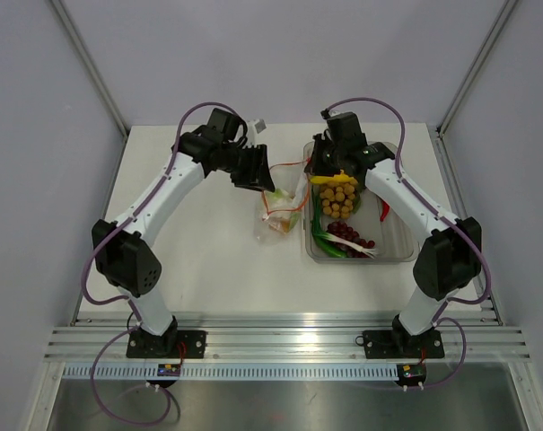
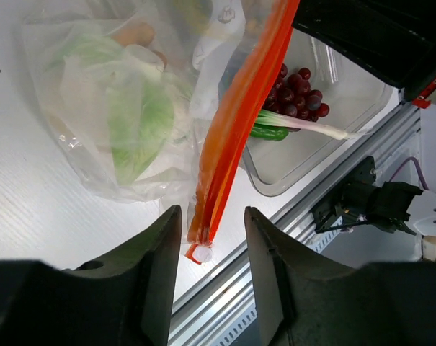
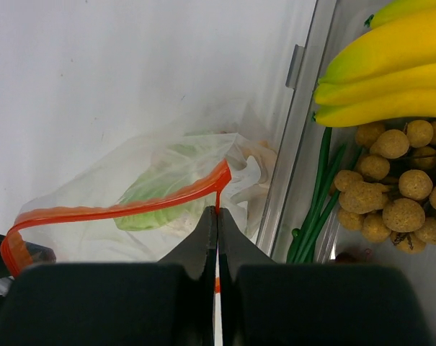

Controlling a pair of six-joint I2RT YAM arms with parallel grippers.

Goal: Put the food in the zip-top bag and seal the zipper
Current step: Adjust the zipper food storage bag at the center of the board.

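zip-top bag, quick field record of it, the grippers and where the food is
bag: zip-top bag on the table, beside the tub
in bag: green leafy vegetable, other pieces unclear
in tub: bananas, brown ball cluster, grapes
right gripper: shut on the zipper
left gripper: open, jaws either side of the zipper's end

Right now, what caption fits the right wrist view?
Right gripper pinches the red zipper of the zip-top bag beside bananas in the clear tub.
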